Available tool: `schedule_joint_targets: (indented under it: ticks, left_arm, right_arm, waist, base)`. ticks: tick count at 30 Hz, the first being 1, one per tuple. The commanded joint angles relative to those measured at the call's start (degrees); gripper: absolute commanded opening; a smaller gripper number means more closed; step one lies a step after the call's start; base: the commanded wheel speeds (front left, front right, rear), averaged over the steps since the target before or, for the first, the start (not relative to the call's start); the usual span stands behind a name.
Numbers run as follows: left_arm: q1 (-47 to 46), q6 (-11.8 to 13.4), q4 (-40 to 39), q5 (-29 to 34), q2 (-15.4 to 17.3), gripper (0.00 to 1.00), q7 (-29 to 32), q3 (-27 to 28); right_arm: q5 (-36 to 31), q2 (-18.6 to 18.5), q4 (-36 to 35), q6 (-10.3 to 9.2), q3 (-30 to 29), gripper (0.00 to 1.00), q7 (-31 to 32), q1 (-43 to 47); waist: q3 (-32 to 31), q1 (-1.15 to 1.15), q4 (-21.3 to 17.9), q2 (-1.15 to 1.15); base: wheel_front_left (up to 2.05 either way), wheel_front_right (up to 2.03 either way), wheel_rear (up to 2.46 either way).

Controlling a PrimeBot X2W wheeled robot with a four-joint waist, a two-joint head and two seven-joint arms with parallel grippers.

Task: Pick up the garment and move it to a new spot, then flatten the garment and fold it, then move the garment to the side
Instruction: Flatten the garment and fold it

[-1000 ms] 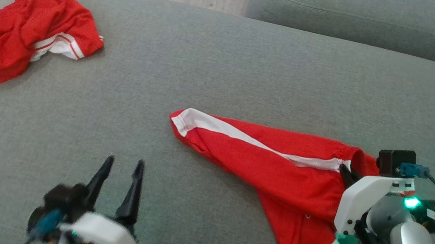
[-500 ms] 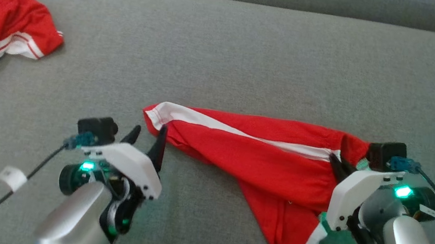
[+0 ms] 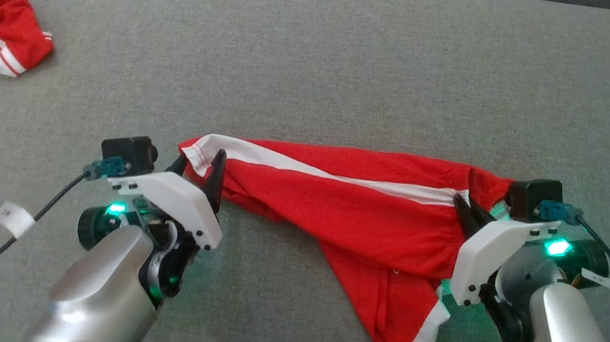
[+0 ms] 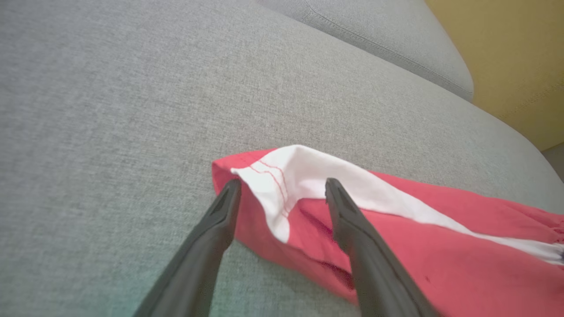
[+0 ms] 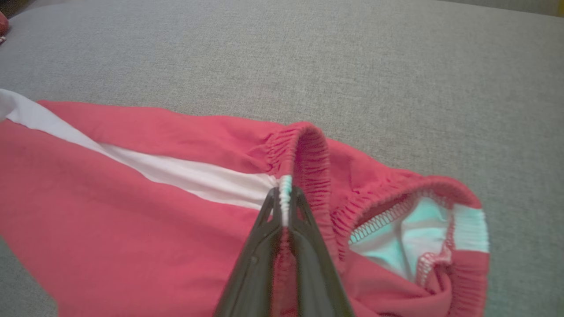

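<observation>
My right tool (image 5: 285,193), closed, pinches the red garment (image 3: 336,206) at its elastic waistband (image 5: 308,145), anchoring that end on the grey sofa cushion (image 3: 358,69). My left tool (image 4: 283,182), jaws apart, straddles the white-striped hem (image 4: 304,169), presumably to stretch the cloth flat. I read no writing anywhere.
</observation>
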Motion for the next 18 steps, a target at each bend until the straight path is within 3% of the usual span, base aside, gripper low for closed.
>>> schedule_joint_targets:
  ticks: [1,2,3,4,5,8,9,10,18]
  left_arm:
    - [-3.31,-0.36,-0.61,-0.33,0.49,1.0,-0.78,2.1]
    - [-3.62,-0.43,-0.15,-0.38,0.43,0.83,-0.74,2.08]
    - [-3.93,-0.48,0.3,-0.48,0.37,0.76,-0.73,2.14]
    - [-3.93,-0.48,0.3,-0.48,0.37,0.76,-0.73,2.14]
    - [-4.22,-0.44,0.8,-0.64,0.31,0.58,-0.7,2.26]
    - [-5.04,-0.6,2.25,-0.92,0.32,0.25,-0.9,2.57]
    - [-5.24,-0.71,2.68,-1.03,0.31,0.06,-0.96,2.65]
    - [-5.49,-0.92,2.91,-1.06,0.3,0.0,-1.42,2.77]
    - [-7.18,-2.51,2.34,-0.37,1.57,0.0,-4.39,3.0]
  right_arm:
    - [0.22,0.69,-1.63,0.43,1.36,0.0,-1.02,-2.89]
    - [0.26,0.76,-1.51,0.43,1.49,0.0,-1.14,-3.09]
    - [0.3,0.83,-1.39,0.43,1.6,0.0,-1.27,-3.28]
    - [0.3,0.83,-1.39,0.43,1.6,0.0,-1.27,-3.28]
    - [0.31,0.89,-1.29,0.43,1.75,0.0,-1.41,-3.48]
    - [0.41,1.11,-1.0,0.43,2.13,0.0,-2.01,-4.05]
    - [0.47,1.18,-0.91,0.43,2.12,0.0,-2.29,-4.22]
    - [0.51,1.24,-0.8,0.43,2.09,0.0,-2.57,-4.37]
    - [1.58,1.33,-1.42,0.43,0.18,0.0,-5.71,-4.7]
  waist:
    - [0.31,0.0,-0.38,0.0]
    - [0.42,0.0,-0.49,0.0]
    - [0.53,0.0,-0.59,0.0]
    - [0.53,0.0,-0.59,0.0]
    - [0.62,0.0,-0.71,0.0]
    - [0.81,0.0,-1.12,0.0]
    - [0.84,0.0,-1.23,0.0]
    - [0.83,0.0,-1.3,0.0]
    - [-2.35,0.0,-0.87,0.0]
  base:
    - [0.0,0.0,0.0]
    - [0.0,0.0,0.0]
    - [0.0,0.0,0.0]
    - [0.0,0.0,0.0]
    - [0.0,0.0,0.0]
    - [0.0,0.0,0.0]
    - [0.0,0.0,0.0]
    - [0.0,0.0,0.0]
    - [0.0,0.0,0.0]
